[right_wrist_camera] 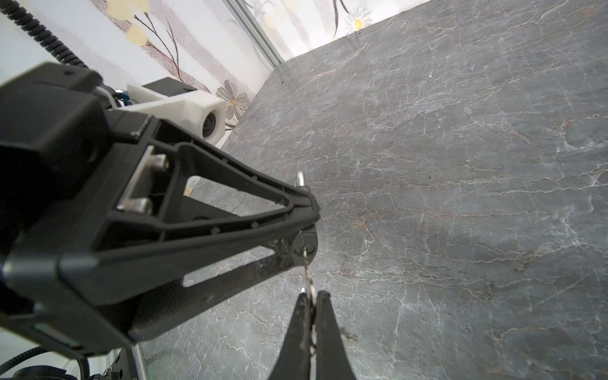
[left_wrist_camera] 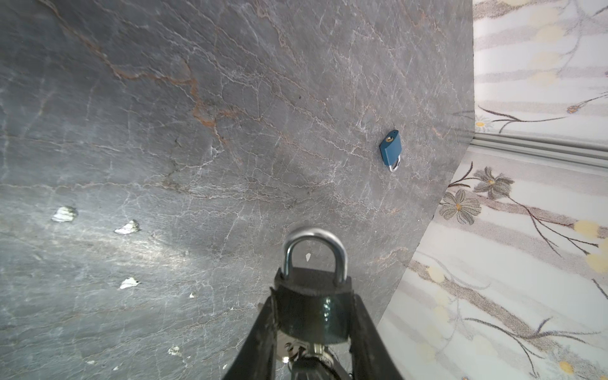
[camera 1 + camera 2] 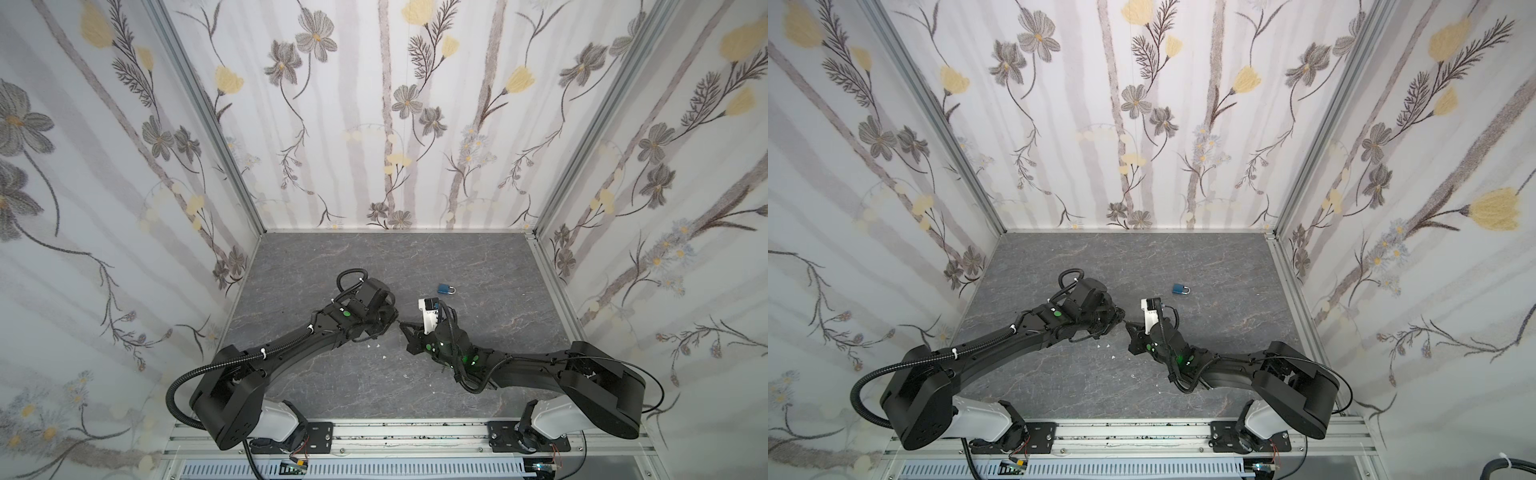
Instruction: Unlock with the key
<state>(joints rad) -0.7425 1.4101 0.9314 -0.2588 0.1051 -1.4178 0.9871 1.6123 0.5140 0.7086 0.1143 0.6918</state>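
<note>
Black-bodied lock (image 2: 312,312) mid-table, clamped across its body by left claw (image 2: 313,296), jaws partway open; shackle seated. Only left wrist view shows that. Right wrist view: key (image 1: 307,268) pinched in right claw (image 1: 314,296), closed tight, blade in keyhole. Both top views: claws meet tip to tip; blue lock (image 3: 446,289) lies apart at 2 o'clock from them on table (image 3: 519,353).

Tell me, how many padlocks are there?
2. The black padlock is clamped in the left gripper; the blue padlock lies loose on the table, farther back. I see no others hidden.
</note>
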